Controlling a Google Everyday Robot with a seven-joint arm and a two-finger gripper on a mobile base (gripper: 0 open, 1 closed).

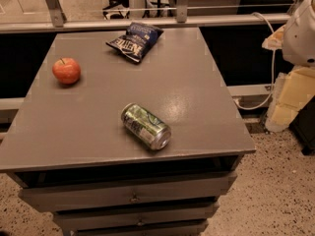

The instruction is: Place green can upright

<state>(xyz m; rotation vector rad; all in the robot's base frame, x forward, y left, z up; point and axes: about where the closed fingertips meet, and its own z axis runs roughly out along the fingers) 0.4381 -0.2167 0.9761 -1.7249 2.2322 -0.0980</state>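
Nearest the camera are the drawers (133, 198) under the grey table (197, 82).

The green can (146, 127) lies on its side close to the table's front edge. It is angled, with one silver end facing front-right. It has not been stood up, so the task remains open. On its round side it could roll, and the edge is near, so care is advised.

The gripper (288, 100), as best made out, is the pale blocky part at the right border. It is off the table, well apart from the can and carrying nothing visible. It is released, not clenched.

Farther back on the left sits an apple (66, 70). At the far edge lies a dark crisp bag (135, 42). Both are well away from the can and, in my judgement, pose no obstruction to an approach.
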